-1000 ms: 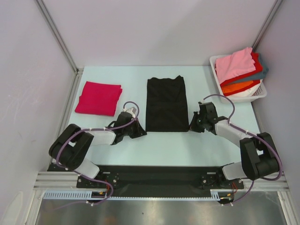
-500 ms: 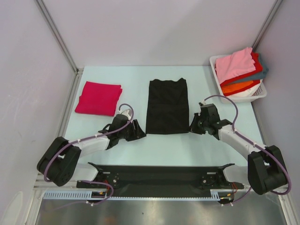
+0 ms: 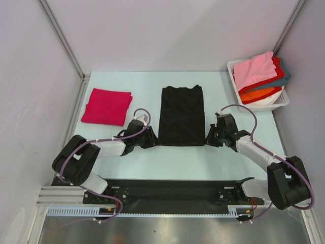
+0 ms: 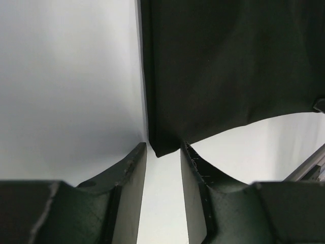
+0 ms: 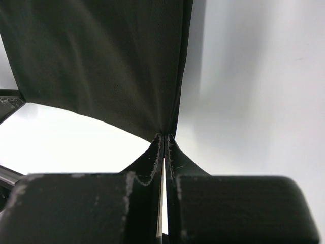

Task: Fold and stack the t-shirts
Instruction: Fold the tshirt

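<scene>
at your far left the magenta t-shirt (image 3: 106, 105) lies folded flat on the table (image 3: 177, 157), well apart from both arms. next comes the left gripper (image 4: 162, 148), at the near-left corner of the black t-shirt (image 3: 181, 115). its jaws stand apart, and the corner pokes just into the gap between them without being pinched. the black t-shirt lies mid-table as a tall rectangle, its long axis running away from you, so the cloth lies straight ahead of both pincers. at its near-right corner the right gripper (image 5: 165, 137) is clamped shut on the cloth, and the near hem curves up off the table toward that pinch. each arm sits at its own corner. i judge the left one has to close before you can fold the hem away from you. at far right the white basket (image 3: 266, 105) holds a heap of shirts: a pink t-shirt (image 3: 254, 68) on top, a red t-shirt (image 3: 277, 66) and a teal t-shirt (image 3: 285, 73) behind, and an orange t-shirt (image 3: 256, 95) beneath.
</scene>
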`<state>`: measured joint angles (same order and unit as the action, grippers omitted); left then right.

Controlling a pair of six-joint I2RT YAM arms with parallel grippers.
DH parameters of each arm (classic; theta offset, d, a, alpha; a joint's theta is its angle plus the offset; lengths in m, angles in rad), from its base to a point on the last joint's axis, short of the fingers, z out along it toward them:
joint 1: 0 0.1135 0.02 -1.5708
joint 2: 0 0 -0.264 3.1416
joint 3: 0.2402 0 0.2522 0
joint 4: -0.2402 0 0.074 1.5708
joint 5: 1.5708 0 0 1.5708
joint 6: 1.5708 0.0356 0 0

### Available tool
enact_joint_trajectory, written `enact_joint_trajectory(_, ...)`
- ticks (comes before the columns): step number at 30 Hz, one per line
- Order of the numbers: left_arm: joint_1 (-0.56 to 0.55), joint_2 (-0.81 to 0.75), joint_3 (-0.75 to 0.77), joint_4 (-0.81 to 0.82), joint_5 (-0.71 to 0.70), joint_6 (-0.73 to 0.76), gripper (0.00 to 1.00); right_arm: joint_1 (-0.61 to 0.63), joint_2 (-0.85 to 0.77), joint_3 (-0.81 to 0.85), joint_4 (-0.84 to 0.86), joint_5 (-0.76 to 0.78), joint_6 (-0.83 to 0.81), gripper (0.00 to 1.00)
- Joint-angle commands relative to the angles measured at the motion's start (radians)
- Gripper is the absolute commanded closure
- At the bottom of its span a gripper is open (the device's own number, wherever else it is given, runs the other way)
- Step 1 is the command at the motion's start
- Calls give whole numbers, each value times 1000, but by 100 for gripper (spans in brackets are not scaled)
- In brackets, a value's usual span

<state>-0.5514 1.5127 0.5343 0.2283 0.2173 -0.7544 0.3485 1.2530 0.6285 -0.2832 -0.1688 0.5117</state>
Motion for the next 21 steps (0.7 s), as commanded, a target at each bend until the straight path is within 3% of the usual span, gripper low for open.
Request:
enact_joint_trajectory(1,-5,32,16,11,-13,0,60,0,-3,-6,12,8,-6,100)
enact_joint_trajectory(7,-5,98,29,45,7,-6,61,-2,-3,-7,21,2,2,100)
enact_joint_trajectory(11,-15,109,30,59,33,12,89,-2,-4,-6,19,0,4,100)
enact_joint_trajectory(12,-13,98,23,54,33,13,100,-3,-4,-6,19,-4,2,100)
enact_joint_trajectory(21,-15,-92,16,-110,17,56,100,-11,-72,39,-53,-8,-9,100)
